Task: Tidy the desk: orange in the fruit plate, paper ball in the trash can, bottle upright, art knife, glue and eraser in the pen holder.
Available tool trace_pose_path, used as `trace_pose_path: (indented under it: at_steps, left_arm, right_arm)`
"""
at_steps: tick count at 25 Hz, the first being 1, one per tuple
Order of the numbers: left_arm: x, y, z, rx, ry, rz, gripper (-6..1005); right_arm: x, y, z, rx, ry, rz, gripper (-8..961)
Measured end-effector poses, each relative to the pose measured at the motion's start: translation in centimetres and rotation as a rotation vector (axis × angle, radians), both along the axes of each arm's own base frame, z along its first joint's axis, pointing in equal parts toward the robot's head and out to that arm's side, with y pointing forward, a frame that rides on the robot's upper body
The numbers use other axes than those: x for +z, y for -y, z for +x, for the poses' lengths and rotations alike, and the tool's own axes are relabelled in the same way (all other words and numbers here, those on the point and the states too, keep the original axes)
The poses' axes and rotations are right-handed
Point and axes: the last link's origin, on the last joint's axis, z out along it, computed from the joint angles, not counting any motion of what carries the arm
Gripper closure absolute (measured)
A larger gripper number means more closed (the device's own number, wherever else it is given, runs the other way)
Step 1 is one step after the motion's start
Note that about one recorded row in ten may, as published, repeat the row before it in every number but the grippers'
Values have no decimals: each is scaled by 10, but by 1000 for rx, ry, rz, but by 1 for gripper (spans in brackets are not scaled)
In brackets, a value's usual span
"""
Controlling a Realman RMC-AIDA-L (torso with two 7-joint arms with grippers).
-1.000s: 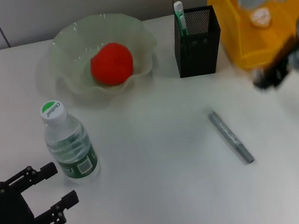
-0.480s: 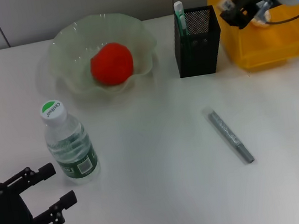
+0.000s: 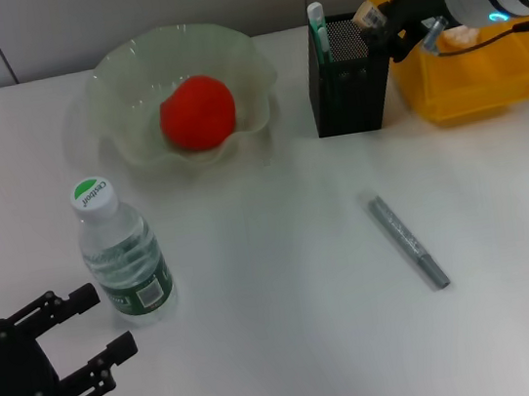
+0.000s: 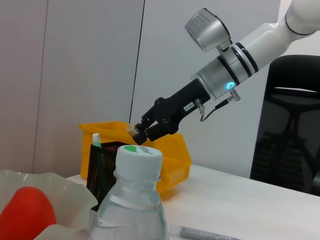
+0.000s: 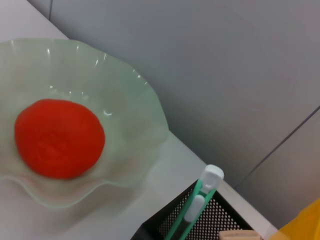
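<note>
My right gripper (image 3: 378, 22) hovers over the black mesh pen holder (image 3: 350, 78), shut on a small tan eraser (image 3: 367, 15); the left wrist view shows that eraser (image 4: 132, 129) pinched just above the holder (image 4: 101, 161). A green and white tool that looks like the art knife (image 3: 319, 31) stands in the holder. A slim grey stick, likely the glue (image 3: 408, 242), lies on the table. The orange (image 3: 197, 112) rests in the glass fruit plate (image 3: 120, 80). The bottle (image 3: 122, 252) stands upright. A paper ball (image 3: 461, 33) lies in the yellow trash can (image 3: 471, 90). My left gripper (image 3: 86, 331) waits open beside the bottle.
The trash can stands right next to the pen holder, at the table's far right. The fruit plate sits at the back, left of the holder. White tabletop (image 3: 282, 255) stretches between the bottle and the grey stick.
My right arm has swung left from the trash can to above the pen holder, carrying the eraser. The left arm has barely moved.
</note>
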Motion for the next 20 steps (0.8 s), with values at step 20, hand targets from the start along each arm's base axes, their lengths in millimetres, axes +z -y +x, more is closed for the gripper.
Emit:
trace_pose_path:
  at_steps: [20]
  left_arm:
    - [0, 1, 0, -8, 0, -4, 302]
  right_arm:
    - [19, 31, -30, -63, -50, -70, 313]
